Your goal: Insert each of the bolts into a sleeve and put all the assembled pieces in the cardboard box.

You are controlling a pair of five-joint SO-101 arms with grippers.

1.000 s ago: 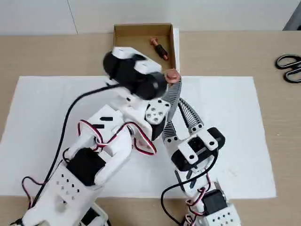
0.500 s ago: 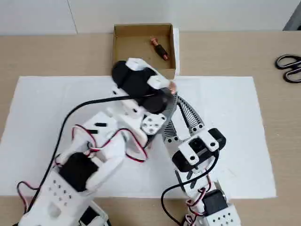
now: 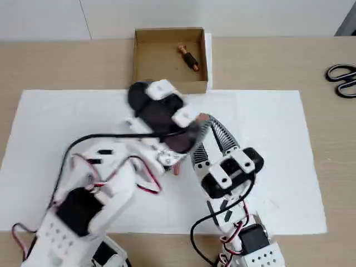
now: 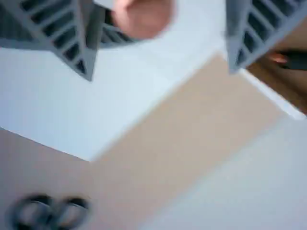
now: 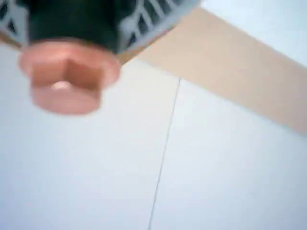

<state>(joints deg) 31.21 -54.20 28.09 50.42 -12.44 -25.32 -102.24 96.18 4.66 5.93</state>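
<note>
The right fingers point(image 5: 140, 18) pinch the sleeve point(image 5: 72, 21), with its bolt point(image 5: 67, 76) inside, over the paper point(image 3: 267, 144) near the box point(image 3: 143, 61). I think it goes there next. The left fingers point(image 4: 67, 38) are spread beside it, holding nothing.

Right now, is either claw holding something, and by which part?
The right claw grips the black sleeve of a copper-coloured bolt; the bolt's head pokes out. The left claw is empty.

Two sleeved bolts point(image 3: 189, 57) point(image 3: 203, 118), one cardboard box point(image 3: 167, 32), one scissors point(image 3: 341, 79), one paper sheet point(image 3: 272, 139).
</note>
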